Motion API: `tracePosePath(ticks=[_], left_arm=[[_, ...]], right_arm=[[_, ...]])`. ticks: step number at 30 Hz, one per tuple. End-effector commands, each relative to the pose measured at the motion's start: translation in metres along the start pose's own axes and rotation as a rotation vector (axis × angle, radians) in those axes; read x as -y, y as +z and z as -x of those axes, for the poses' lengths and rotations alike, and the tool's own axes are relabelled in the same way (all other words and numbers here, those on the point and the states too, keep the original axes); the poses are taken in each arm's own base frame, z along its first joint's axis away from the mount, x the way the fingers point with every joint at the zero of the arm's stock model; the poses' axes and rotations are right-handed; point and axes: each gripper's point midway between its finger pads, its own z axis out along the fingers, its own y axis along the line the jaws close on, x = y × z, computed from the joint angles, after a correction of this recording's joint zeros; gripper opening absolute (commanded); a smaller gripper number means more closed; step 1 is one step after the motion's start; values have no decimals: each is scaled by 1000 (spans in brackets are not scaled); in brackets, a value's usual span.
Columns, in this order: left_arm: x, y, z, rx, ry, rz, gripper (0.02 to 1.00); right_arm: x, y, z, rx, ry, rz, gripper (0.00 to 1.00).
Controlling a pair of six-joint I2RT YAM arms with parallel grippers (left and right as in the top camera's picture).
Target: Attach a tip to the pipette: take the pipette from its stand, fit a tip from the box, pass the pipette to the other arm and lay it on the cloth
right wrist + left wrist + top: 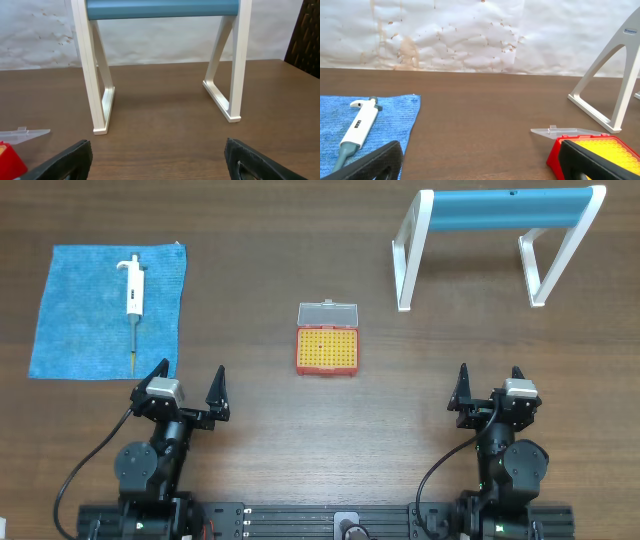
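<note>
Left gripper over brown table.

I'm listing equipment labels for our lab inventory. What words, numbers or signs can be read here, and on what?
On the stand: a small dark mark near its top, too small to read.
On the pipette: faint dark marks on the white body, too small to read.
On the tip box: no print visible.

Matt, wood-grain table. At upper left, a ribbed blue cloth under a smooth white plastic pipette. Mid-frame, the tip box — red plastic, clear lid. Upper right, the stand — smooth, faintly glossy.
</note>
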Motion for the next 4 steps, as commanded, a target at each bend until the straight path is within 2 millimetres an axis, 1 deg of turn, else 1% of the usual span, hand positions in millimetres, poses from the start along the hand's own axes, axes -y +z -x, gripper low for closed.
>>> tracePosePath(ticks=[1,4], left_arm=[[2,0,0,0,-12,-7,998],[2,0,0,0,-12,-7,996]], right_arm=[[-1,0,0,7,-11,11,869],[-1,0,0,7,-11,11,869]])
